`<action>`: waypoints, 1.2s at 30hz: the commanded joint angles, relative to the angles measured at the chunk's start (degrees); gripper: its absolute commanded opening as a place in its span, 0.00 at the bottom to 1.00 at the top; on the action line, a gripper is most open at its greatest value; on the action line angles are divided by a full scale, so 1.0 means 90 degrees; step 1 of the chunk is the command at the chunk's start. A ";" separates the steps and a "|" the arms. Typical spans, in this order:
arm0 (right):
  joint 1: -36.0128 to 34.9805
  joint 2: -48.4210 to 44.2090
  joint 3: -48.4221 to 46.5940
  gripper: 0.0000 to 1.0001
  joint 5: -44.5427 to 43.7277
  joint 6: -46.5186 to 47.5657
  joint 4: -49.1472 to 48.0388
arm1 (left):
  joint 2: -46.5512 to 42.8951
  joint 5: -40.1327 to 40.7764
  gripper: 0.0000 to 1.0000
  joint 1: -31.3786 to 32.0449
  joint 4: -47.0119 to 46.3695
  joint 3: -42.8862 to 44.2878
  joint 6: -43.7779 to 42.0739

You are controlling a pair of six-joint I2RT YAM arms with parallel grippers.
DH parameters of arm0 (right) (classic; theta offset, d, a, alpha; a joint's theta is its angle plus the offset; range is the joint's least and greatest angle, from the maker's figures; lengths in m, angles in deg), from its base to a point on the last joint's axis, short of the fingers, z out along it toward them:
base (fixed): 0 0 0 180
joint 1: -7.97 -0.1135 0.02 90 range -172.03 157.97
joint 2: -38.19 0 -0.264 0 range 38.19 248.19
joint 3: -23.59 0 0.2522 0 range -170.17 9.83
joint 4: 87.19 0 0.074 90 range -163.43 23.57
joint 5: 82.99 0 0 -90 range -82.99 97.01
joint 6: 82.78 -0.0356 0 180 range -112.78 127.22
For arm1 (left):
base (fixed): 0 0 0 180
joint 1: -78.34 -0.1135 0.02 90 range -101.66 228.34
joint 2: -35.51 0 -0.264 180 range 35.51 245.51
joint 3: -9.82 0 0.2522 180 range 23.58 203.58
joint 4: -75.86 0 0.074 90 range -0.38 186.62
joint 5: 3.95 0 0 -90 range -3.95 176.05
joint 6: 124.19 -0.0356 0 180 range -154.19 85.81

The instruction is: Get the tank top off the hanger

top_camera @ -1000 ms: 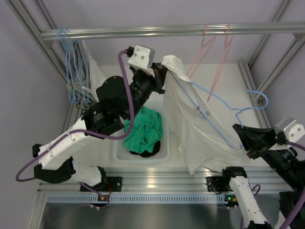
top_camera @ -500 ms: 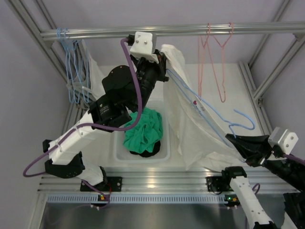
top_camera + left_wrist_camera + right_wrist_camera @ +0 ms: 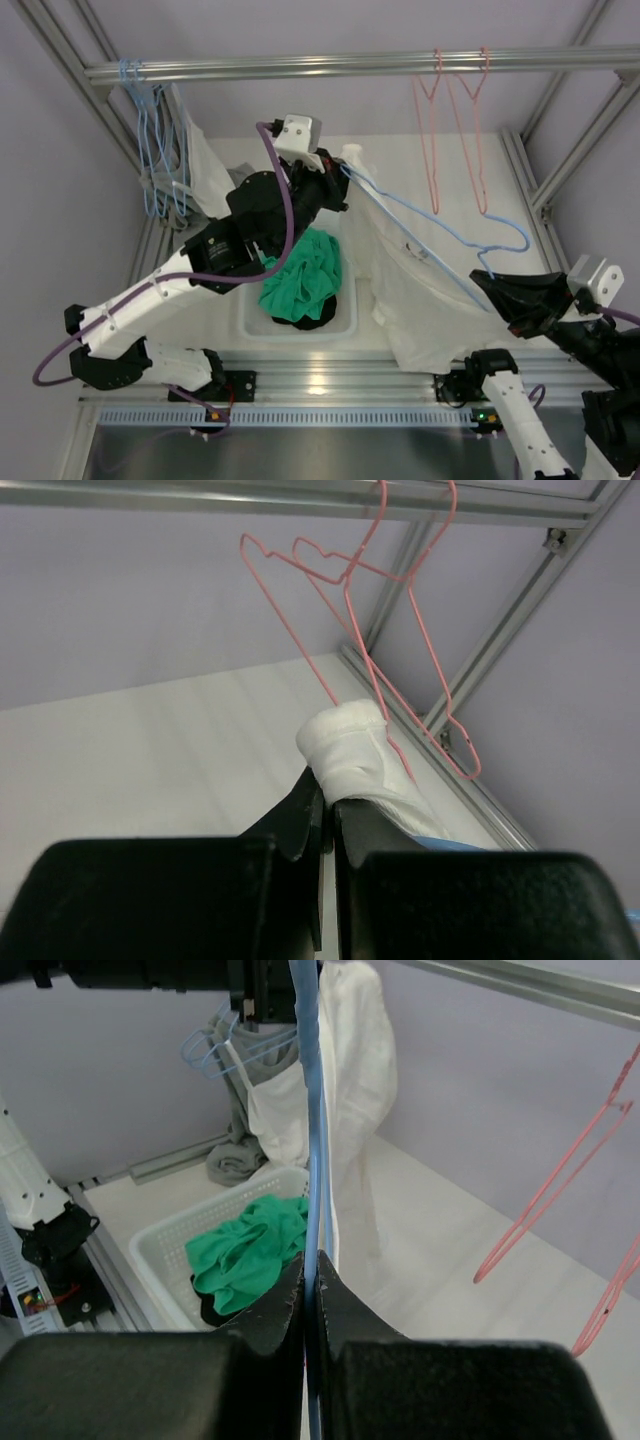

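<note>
A white tank top (image 3: 405,290) hangs on a light blue wire hanger (image 3: 440,232), stretched between my two grippers. My left gripper (image 3: 335,180) is shut on the top's far strap, which bunches above the jaws in the left wrist view (image 3: 350,750). My right gripper (image 3: 490,285) is shut on the hanger's near end, below its hook (image 3: 515,235). In the right wrist view the blue wire (image 3: 313,1160) runs up from between the shut jaws, with the white top (image 3: 350,1070) hanging at the far end.
A white basket (image 3: 345,322) holding green (image 3: 305,275) and dark cloth sits below the left arm. Blue hangers with grey and white garments (image 3: 165,165) hang at the back left. Two pink hangers (image 3: 455,120) hang from the rail (image 3: 400,63) at the back right.
My left gripper has dropped lower and towards the near side with the strap. The top now lies lower and flatter. My right gripper has shifted slightly with the hanger.
</note>
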 commanded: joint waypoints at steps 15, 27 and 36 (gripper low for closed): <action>-0.0085 -0.0614 0.1035 0.00 0.0017 -0.1268 -0.3040 | -0.1104 0.0159 0.00 0.0150 -0.0639 -0.1259 0.1686; -0.0075 -0.0946 0.1719 0.00 -0.1730 -0.1766 -0.3665 | -0.1036 -0.1527 0.00 -0.0026 -0.1869 -0.1951 0.2233; -0.0065 -0.0283 0.2508 0.00 -0.1574 -0.2945 -0.5918 | -0.0597 -0.2934 0.00 -0.0026 -0.2795 -0.2722 0.2273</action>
